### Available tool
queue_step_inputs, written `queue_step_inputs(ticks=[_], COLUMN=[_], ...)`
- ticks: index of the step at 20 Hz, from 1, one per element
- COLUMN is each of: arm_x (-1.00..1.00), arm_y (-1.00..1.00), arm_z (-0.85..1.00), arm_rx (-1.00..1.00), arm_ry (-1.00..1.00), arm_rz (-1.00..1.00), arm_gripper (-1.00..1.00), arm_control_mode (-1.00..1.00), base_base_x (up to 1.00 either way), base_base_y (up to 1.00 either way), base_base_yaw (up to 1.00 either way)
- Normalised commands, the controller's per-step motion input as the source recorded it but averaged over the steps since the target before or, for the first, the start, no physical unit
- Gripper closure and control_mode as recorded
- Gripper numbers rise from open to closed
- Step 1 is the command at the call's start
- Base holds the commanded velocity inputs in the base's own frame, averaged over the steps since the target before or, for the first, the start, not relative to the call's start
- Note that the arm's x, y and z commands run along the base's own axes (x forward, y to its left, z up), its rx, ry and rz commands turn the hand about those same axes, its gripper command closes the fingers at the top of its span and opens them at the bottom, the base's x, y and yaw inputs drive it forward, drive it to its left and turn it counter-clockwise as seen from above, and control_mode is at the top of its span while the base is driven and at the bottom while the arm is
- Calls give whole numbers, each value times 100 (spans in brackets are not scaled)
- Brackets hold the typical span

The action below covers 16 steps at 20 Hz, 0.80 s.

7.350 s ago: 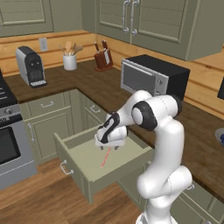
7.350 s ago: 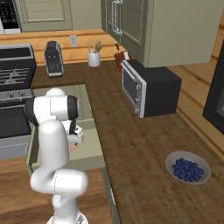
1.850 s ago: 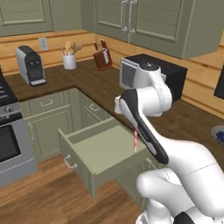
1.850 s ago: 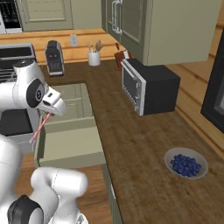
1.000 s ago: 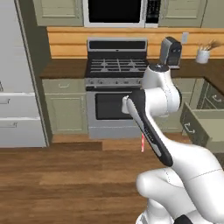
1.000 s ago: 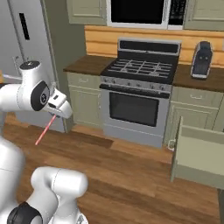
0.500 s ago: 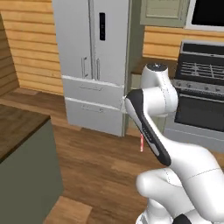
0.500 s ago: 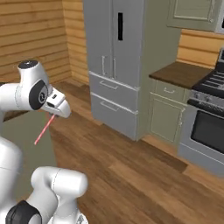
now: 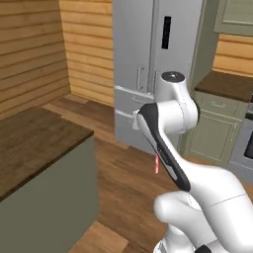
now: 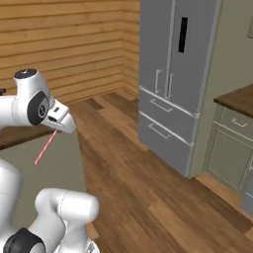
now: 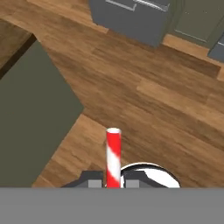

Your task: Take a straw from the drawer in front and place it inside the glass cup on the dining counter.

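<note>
Pinching the thin red-and-white striped straw (image 11: pixel 113 155), the dark 2-finger pincer (image 11: pixel 113 178) nears the dark-brown wood-grain desk (image 9: pixel 30 141); insertion into the cup remains.

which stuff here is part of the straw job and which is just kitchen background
Job: straw held in the gripper; dining counter.
Background: refrigerator; green base cabinet; wood floor; plank wall.
</note>
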Motion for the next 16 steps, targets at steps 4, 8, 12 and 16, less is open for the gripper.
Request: queue_step_inputs(ticks=[4,8,12,16], arm_x=[0,0,0,0], arm_y=[0,0,0,0], arm_z=[0,0,0,0], arm_rx=[0,0,0,0], arm_ry=[0,0,0,0], arm_rz=[0,0,0,0], arm_gripper=[100,100,100,100], arm_control_mode=[100,100,100,100], base_base_x=[100,100,100,100], base_base_y=[-42,-54,-47,-53], base_base_yaw=[35,38,41,45])
